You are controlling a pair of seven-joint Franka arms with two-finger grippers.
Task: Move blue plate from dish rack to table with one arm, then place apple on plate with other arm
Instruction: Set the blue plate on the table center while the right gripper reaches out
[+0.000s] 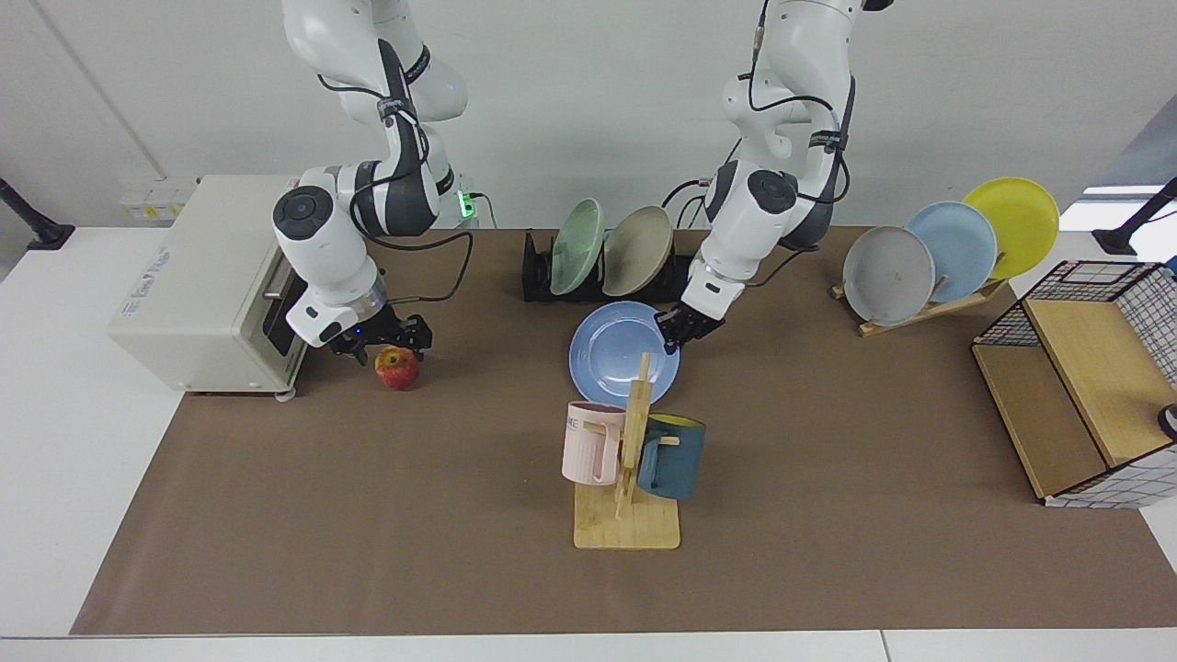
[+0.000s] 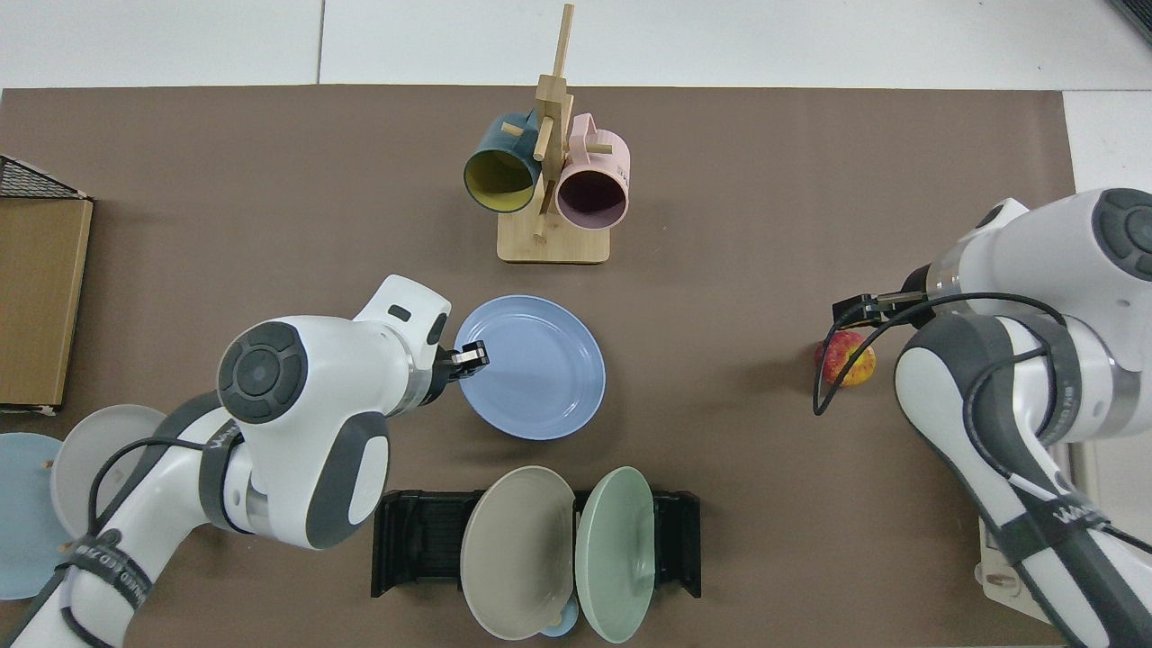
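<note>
The left claw (image 1: 679, 332) grasps the round matte periwinkle-blue plate (image 1: 618, 354) by its 3 o'clock rim, low over the brown-matted surface (image 1: 828, 441); next, release. The right claw (image 1: 384, 340), spread, hovers above the small red-yellow apple (image 1: 396, 367).

apple (image 2: 846, 360): arm-covered | blue plate (image 1: 621, 354): near rim behind mug stand (image 1: 634, 450)

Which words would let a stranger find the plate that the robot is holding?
Start at the black dish rack at the table's back edge, then look just in front of it toward the wooden mug stand. The blue plate lies there, its rim pinched by the left gripper. No other plate is off a rack.
</note>
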